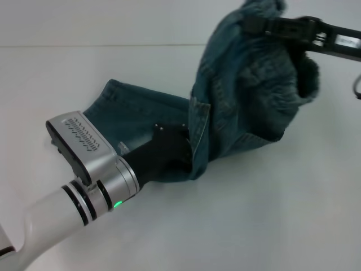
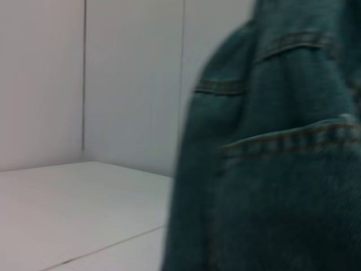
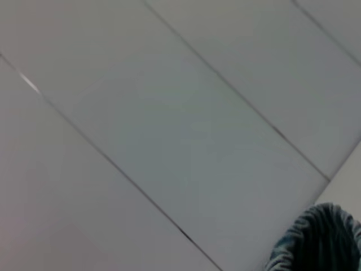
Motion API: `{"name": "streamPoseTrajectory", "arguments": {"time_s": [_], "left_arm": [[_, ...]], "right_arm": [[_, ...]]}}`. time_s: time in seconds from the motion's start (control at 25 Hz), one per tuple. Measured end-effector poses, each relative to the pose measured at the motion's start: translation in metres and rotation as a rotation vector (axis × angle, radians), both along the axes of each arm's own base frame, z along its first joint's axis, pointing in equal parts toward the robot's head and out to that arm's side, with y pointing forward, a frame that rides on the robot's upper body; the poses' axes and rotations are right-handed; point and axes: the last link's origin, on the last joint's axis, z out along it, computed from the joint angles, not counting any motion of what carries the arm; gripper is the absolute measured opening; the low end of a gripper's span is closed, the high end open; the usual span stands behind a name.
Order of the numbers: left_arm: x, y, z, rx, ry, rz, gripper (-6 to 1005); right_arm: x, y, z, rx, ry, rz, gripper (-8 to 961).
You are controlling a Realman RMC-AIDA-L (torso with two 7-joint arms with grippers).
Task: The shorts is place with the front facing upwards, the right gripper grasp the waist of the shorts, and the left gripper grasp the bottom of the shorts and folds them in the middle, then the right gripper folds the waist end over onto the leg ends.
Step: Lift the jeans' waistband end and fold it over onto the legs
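Observation:
The blue denim shorts (image 1: 248, 96) lie partly on the white table (image 1: 271, 214). One end is lifted high at the back right, where my right gripper (image 1: 256, 23) is shut on it; the cloth hangs down from there in a bunched fold. The other end lies flat toward the left. My left gripper (image 1: 183, 149) is held above that flat part at its near edge, its tip going under the hanging fold. In the left wrist view the shorts (image 2: 271, 169) fill the right side, showing seams and a pocket. A small bit of the shorts (image 3: 318, 240) shows in the right wrist view.
The white table top spreads all round the shorts, with thin seam lines (image 3: 113, 164) across it. A white wall (image 2: 130, 84) stands behind the table in the left wrist view. My left arm (image 1: 84, 192) reaches in from the near left.

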Motion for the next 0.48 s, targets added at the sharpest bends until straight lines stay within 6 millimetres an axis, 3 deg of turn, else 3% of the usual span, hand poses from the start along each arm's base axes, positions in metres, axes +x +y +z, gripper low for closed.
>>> {"name": "streamPoseTrajectory", "arguments": {"time_s": [0.36, 0.48], "left_arm": [[0.005, -0.011, -0.007, -0.046, -0.024, -0.015, 0], [0.007, -0.014, -0.009, -0.057, -0.035, -0.02, 0]], "right_arm": [[-0.056, 0.035, -0.026, -0.066, -0.178, 0.088, 114], [-0.065, 0.038, -0.031, -0.076, -0.211, 0.108, 114]]}}
